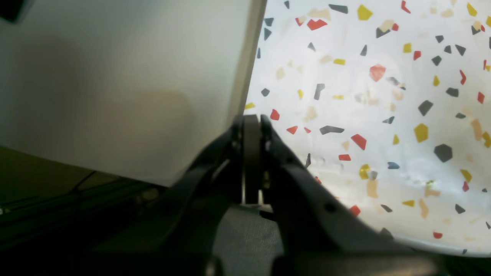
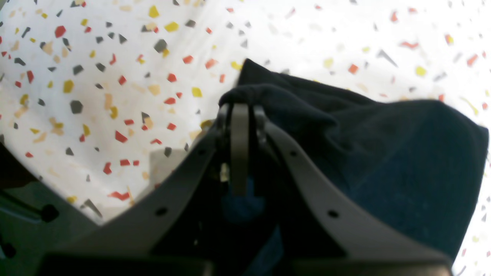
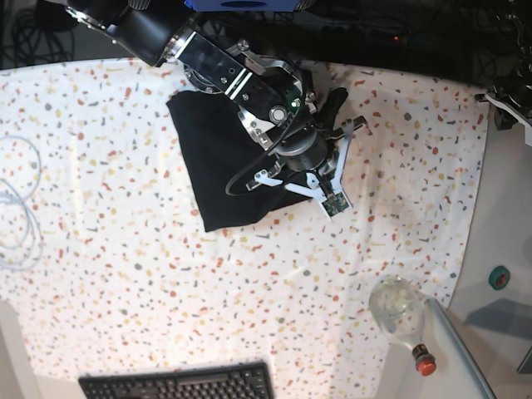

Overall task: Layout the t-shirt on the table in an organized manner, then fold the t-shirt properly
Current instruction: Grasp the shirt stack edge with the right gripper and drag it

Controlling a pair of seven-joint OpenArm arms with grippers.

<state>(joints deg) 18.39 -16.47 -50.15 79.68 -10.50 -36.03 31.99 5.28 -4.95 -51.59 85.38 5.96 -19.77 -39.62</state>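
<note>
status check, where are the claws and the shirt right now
Right claw shut on a bunched fold of the t-shirt. Left claw shut, empty, at the table edge. Shirt lies rumpled, not folded. Nothing in the way.

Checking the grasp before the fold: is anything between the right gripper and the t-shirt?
No. The right gripper is shut on a bunched edge of the t-shirt, which lies on the table; nothing sits between them.

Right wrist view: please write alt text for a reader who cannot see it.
The right gripper is shut on a bunched edge of the black t-shirt. The shirt lies on the table, whose white cover has red, yellow and grey flecks.
</note>
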